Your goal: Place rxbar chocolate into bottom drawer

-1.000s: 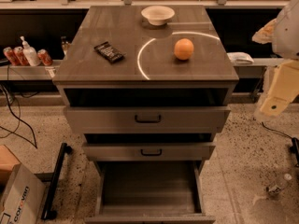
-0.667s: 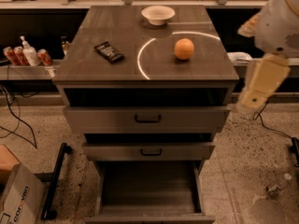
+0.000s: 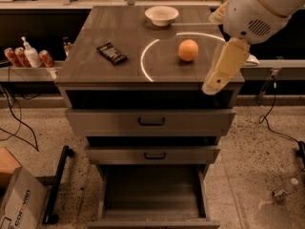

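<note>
The rxbar chocolate (image 3: 112, 52) is a flat black bar lying on the left part of the grey cabinet top (image 3: 119, 73). The bottom drawer (image 3: 152, 194) is pulled open, and its plain grey floor holds nothing. My gripper (image 3: 220, 73) is the pale end of the white arm. It hangs over the cabinet's front right corner, to the right of an orange fruit and far from the bar. It holds nothing that I can see.
An orange fruit (image 3: 188, 50) and a white bowl (image 3: 162, 15) sit on the cabinet top. Two shallower drawers (image 3: 151, 121) with black handles stick out slightly above the bottom one. Cans and a bottle (image 3: 26, 56) stand on the left shelf. A cardboard box (image 3: 16, 199) and a plastic bottle (image 3: 283, 191) lie on the floor.
My arm has swung in from the right edge of the view, leftward and over the cabinet's right corner. The bar, fruit, bowl and drawers have not moved.
</note>
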Robot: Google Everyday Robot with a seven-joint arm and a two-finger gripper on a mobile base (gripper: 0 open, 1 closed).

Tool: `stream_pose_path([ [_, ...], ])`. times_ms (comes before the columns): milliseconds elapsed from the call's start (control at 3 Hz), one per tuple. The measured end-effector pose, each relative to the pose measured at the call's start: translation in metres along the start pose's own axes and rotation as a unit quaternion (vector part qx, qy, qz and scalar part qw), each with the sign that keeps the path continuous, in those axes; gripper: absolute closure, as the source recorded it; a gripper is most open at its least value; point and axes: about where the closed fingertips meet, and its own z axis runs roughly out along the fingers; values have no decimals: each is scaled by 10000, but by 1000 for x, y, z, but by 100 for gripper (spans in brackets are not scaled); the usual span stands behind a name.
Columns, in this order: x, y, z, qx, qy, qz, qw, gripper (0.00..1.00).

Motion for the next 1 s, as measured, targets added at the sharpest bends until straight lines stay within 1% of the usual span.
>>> stream_pose_path([
  [333,-21,-29,19,-145,-527,100,9985,0],
  [667,-21,-29,17,-122,-522,93,9985,0],
  [1000,-26,-26,40,-188,-671,281,9972,0],
])
